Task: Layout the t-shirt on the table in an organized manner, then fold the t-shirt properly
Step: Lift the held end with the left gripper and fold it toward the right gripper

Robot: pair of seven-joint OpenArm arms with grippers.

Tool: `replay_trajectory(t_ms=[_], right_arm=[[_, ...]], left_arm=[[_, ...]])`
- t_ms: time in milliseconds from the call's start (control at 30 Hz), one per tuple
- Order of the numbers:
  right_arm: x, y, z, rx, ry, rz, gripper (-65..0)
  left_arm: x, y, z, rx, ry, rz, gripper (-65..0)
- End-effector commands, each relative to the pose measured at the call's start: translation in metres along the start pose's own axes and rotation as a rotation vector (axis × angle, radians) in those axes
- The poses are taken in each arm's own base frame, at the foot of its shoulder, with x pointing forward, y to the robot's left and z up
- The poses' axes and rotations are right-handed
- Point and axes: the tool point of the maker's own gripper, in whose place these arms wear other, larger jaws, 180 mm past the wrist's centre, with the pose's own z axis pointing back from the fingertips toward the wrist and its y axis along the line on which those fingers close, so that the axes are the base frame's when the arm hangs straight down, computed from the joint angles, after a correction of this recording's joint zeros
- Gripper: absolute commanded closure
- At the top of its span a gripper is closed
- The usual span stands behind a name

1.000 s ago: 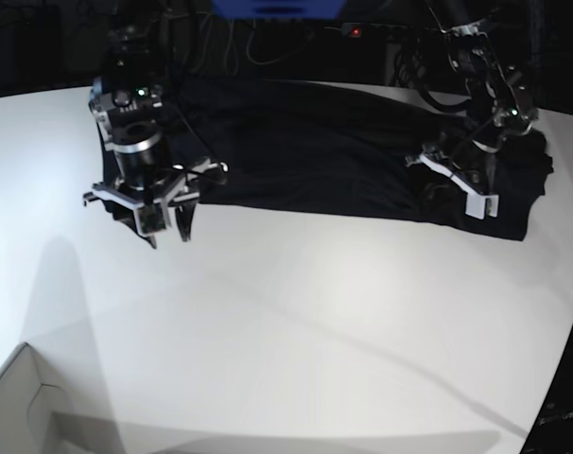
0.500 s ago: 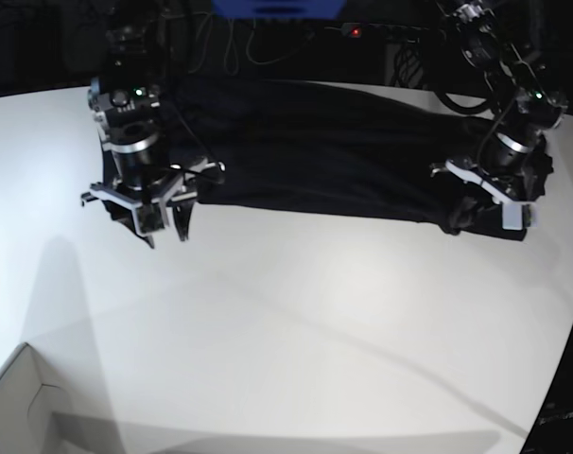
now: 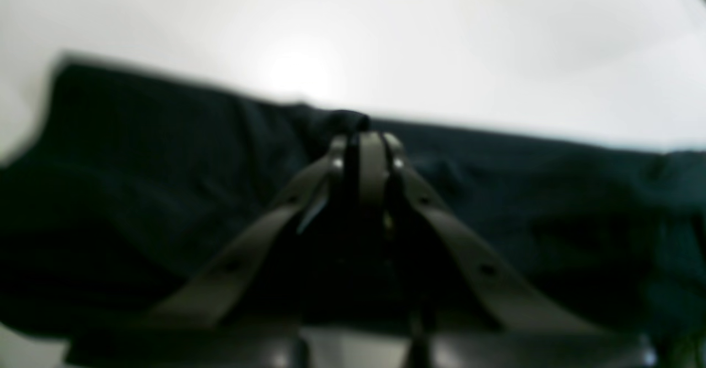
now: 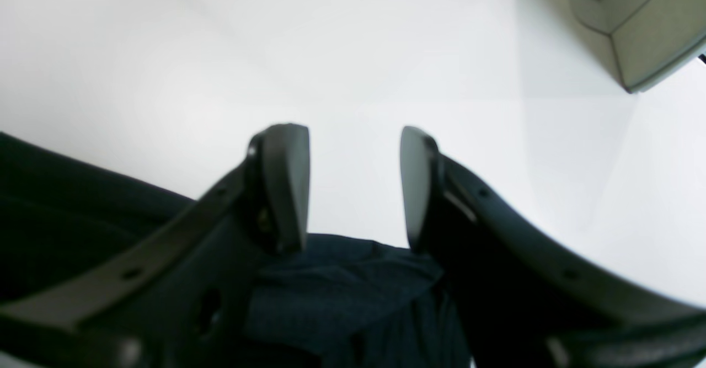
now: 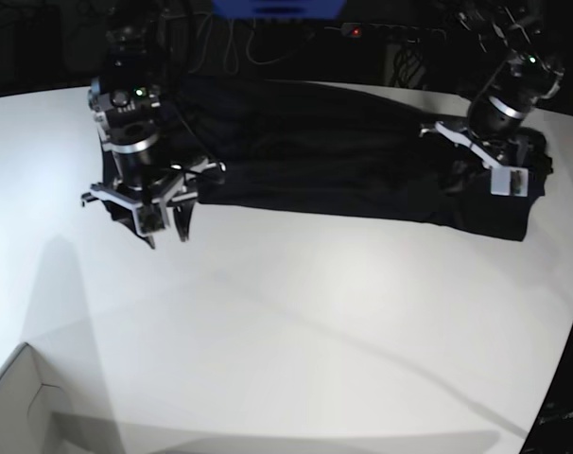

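You are looking at a task that is only partly done. The shirt [image 5: 334, 151] is lying on the far part of the bench [image 5: 296, 331] as a long dark band, running from the left side to the right side. It looks already doubled along its length, but I am judging this only from the narrow shape; sleeves and collar are too dark to tell.

The left claw [image 5: 480, 175] is at the right end of the shirt. In its wrist view the tips are pressed together [image 3: 364, 147] with a small bump of cloth showing just above them, so it is clenched, but I judge it is empty above the shirt there.

The right claw [image 5: 164, 222] is released: its two fingers [image 4: 284, 186] are standing apart with bare bench between them, and it is hovering over the near left edge of the shirt, gripping nothing.

What is remaining, in my judgement: the crosswise folds, bringing one end over the other, and smoothing. A box corner [image 5: 22, 407] is sitting near left, well apart.
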Motion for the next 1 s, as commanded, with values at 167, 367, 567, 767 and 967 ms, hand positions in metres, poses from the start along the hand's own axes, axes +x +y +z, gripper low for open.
replay_trajectory(t_ms=[167,367,567,767,967], right_arm=[[0.014,0.0,0.001,-0.002,-0.053,-0.004,-26.6],[0.014,-0.002,0.001,-0.006,-0.051,-0.004,-26.6],[0.009,0.0,0.003,-0.001,-0.04,-0.005,-26.6],[0.009,0.002,0.004,0.004,-0.039,-0.005,-26.6],[0.008,0.002,0.004,0.004,-0.037,-0.005,-26.6]], left_arm=[[0.003,-0.065,-0.015,-0.196,-0.014,-0.045,-0.1],[-0.009,-0.106,-0.019,-0.351,0.056,-0.173,-0.2],[-0.02,-0.116,-0.016,-0.412,0.11,-0.256,-0.5],[-0.032,-0.121,-0.012,-0.445,0.151,-0.296,-4.8],[-0.042,-0.119,-0.007,-0.45,0.177,-0.296,-33.5]])
